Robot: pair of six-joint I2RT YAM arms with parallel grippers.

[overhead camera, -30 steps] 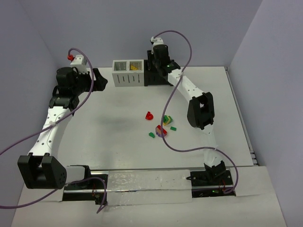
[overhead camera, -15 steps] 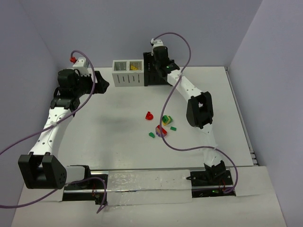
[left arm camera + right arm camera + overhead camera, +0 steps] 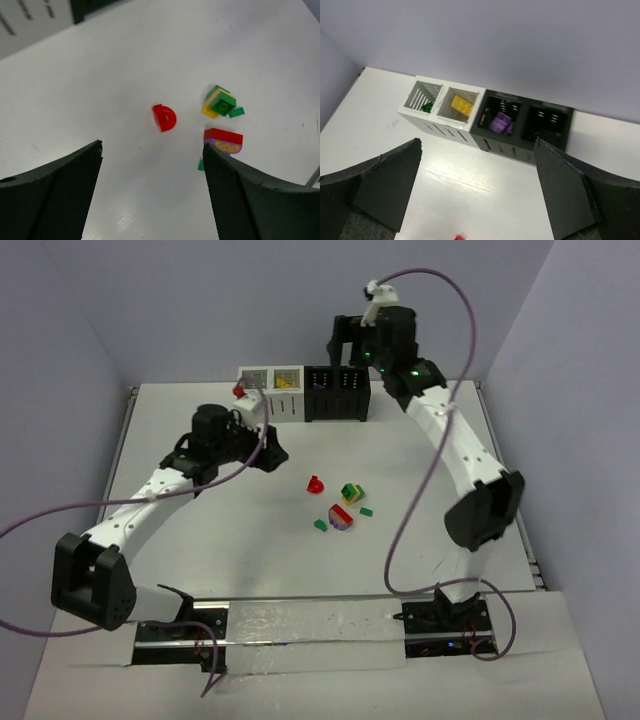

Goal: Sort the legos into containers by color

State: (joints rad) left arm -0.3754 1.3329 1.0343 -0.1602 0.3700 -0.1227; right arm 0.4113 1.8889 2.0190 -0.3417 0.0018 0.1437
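Note:
The legos lie loose mid-table: a red half-round piece [image 3: 315, 484] [image 3: 164, 117], a green-and-yellow stack [image 3: 351, 492] [image 3: 220, 102], a red-on-purple stack [image 3: 341, 517] [image 3: 223, 140] and small green bricks [image 3: 366, 511] [image 3: 236, 112]. My left gripper [image 3: 274, 452] [image 3: 152, 146] is open and empty, just left of the red piece. The containers, a white unit [image 3: 270, 392] [image 3: 440, 125] and a black unit [image 3: 335, 393] [image 3: 520, 150], stand in a row at the back. They hold a green lego [image 3: 426, 106], a yellow one [image 3: 462, 104] and a purple one [image 3: 500, 122]. My right gripper [image 3: 345, 338] [image 3: 477, 142] hangs open and empty above the black unit.
Purple walls close in the table at the back and both sides. Cables loop from both arms; the right arm's cable hangs over the table to the right of the legos. The black unit's right compartment [image 3: 547, 122] looks dark inside.
The left arm swung from the back left corner in toward the legos. The right gripper opened over the black unit and lifted up and to the right.

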